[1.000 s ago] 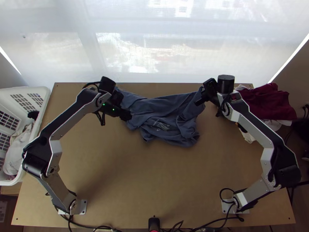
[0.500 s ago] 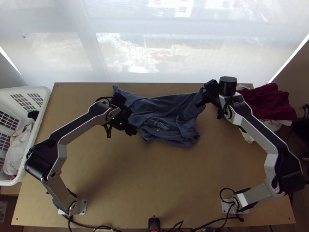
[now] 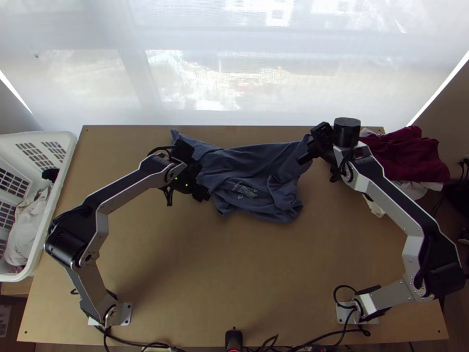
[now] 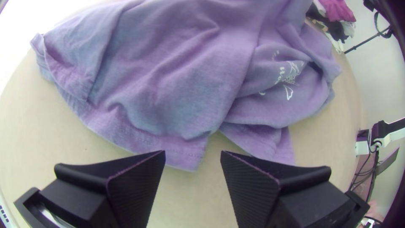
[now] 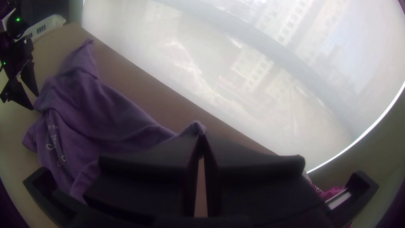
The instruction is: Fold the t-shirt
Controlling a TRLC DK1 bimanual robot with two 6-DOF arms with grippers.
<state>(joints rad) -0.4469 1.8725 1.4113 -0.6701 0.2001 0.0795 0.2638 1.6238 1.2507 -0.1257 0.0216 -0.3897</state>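
T-shirt (image 3: 252, 167): bunched and creased toward the far side of the tabletop (image 3: 234, 264), between the two arms, its white print (image 3: 243, 189) among the folds.
Right claw (image 5: 201, 137): fingers together, clamped on a small peak (image 5: 195, 126) of the cloth; best held steady as an anchor.
Left claw (image 4: 193, 153): fingers apart, just beside the shirt's edge; the step in hand is probably a second grip, so the shirt can be drawn flat before folding.
Hem corner (image 4: 187, 161): lies toward the gap between those fingers; set them astride the stitched edge, go low to the wood, and close on a modest pinch, not a deep fistful.
Lower flap (image 4: 270, 143): a neighbouring piece; catching it too would likely lock in a crease.
Cloth between the claws: tension it slowly and evenly, since a snatch could slip the right claw's small hold.
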